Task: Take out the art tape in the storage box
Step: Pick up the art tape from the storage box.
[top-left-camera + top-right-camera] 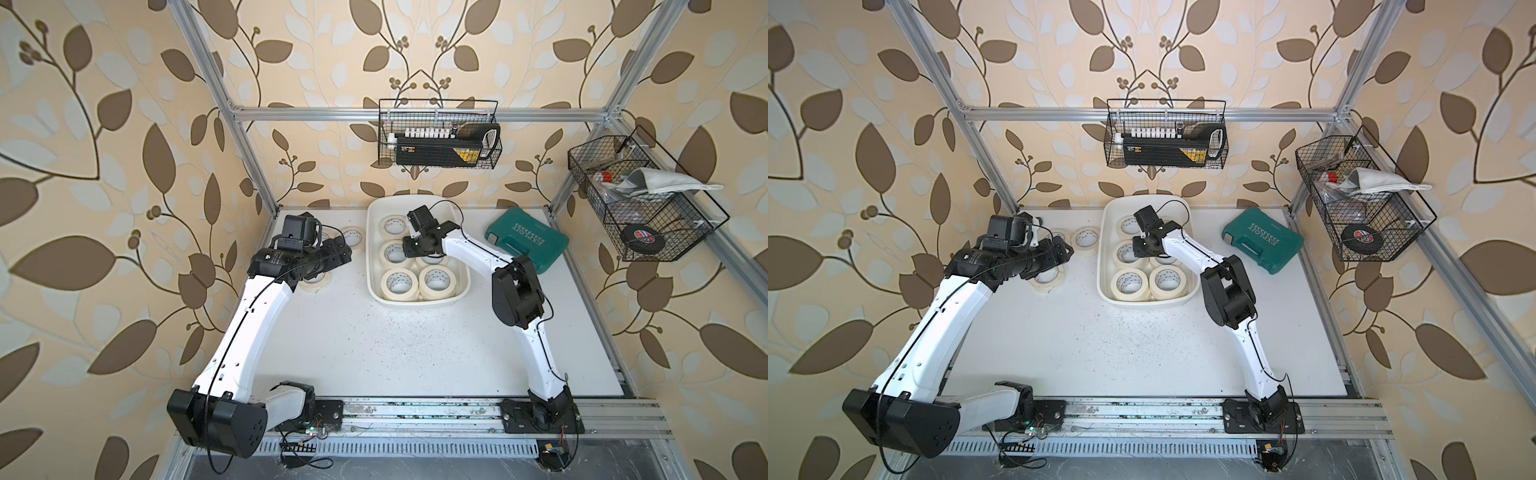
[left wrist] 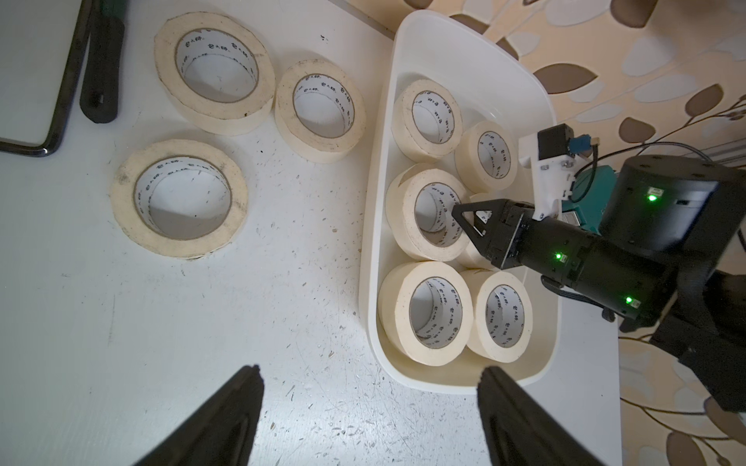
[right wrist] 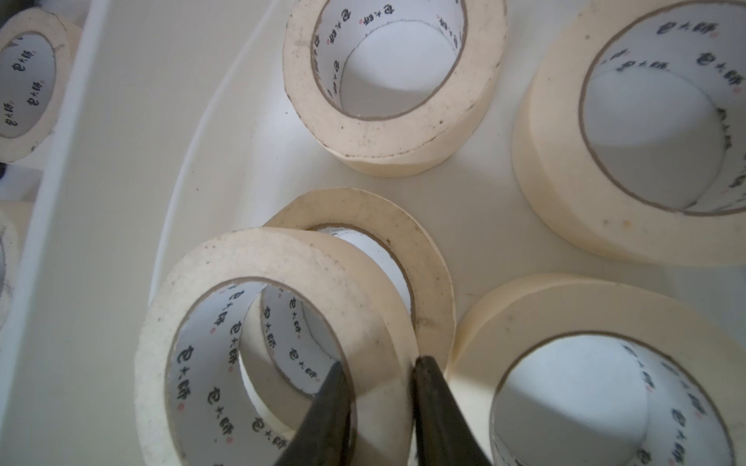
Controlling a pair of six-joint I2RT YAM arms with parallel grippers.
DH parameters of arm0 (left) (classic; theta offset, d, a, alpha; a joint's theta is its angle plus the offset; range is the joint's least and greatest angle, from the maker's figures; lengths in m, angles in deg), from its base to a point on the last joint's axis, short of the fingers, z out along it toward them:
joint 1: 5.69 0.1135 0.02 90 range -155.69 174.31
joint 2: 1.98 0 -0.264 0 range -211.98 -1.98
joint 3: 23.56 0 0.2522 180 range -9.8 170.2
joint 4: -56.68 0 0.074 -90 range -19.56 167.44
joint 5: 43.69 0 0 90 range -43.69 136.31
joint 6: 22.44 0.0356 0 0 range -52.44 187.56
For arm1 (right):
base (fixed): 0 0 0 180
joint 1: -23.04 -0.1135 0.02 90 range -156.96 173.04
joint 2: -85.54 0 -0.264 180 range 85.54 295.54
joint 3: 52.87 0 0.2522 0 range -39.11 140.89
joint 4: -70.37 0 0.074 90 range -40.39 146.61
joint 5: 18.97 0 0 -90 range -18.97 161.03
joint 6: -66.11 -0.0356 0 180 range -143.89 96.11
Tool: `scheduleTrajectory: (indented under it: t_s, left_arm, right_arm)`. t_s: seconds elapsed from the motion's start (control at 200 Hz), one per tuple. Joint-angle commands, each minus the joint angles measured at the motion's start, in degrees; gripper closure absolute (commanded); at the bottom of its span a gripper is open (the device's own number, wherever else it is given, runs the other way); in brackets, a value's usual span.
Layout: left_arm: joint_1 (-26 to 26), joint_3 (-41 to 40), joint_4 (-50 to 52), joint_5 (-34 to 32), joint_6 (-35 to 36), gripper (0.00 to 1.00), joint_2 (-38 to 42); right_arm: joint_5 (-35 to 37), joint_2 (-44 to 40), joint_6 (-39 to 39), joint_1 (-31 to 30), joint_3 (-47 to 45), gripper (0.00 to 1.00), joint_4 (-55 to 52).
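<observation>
**Removal under way, roughly a third complete by my estimate.** I am holding the right fingers (image 3: pixel 434 403) closed across the wall of one art tape roll (image 3: pixel 258 254). One finger is sitting inside the white core, and its partner is pressing on the cream outer face. The gripped roll is sitting inside the storage box (image 2: pixel 371 242) and partly overlapping a second roll (image 3: pixel 432 274) just beyond the fingertips. I cannot tell whether it is already lifting clear of that neighbour.

Its flat face is pointing upward and tipping slightly. Being a ring, it is offering no true long axis, only a core axis standing near upright.

The left fingers (image 2: pixel 242 403) are standing wide apart with nothing between them. They are hovering over the bare surface (image 2: pixel 121 343) beside the box's end wall.

Three rolls (image 2: pixel 179 197) are lying flat on the surface ahead of the left fingers, outside the box. At least five more are waiting around the right fingers inside it, so I am judging most of the work to be outstanding.
</observation>
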Motion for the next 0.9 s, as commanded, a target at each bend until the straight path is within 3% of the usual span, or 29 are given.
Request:
scheduleTrajectory:
  t_s: [0.0, 0.16, 0.425, 0.895]
  left_arm:
    - [-0.2, -0.2, -1.6, 1.7, 0.9, 0.13, -1.0]
    - [-0.2, -0.3, -2.2, 1.9, 1.2, 0.09, -1.4]
    - [-0.9, 2.2, -1.2, 3.1, 1.6, 0.08, -4.8]
    - [-11.0, 13.4, 1.9, -1.5, 3.2, 0.08, -14.7]
  right_arm:
    - [1.0, 0.3, 0.4, -0.1, 2.2, 0.8, -0.9]
    - [2.5, -2.2, 0.7, -0.1, 1.5, 0.9, -1.8]
    - [4.7, -10.6, 1.3, -0.3, -2.3, 0.94, -2.9]
    - [5.5, -22.2, 0.1, -3.2, -9.8, 0.94, -6.6]
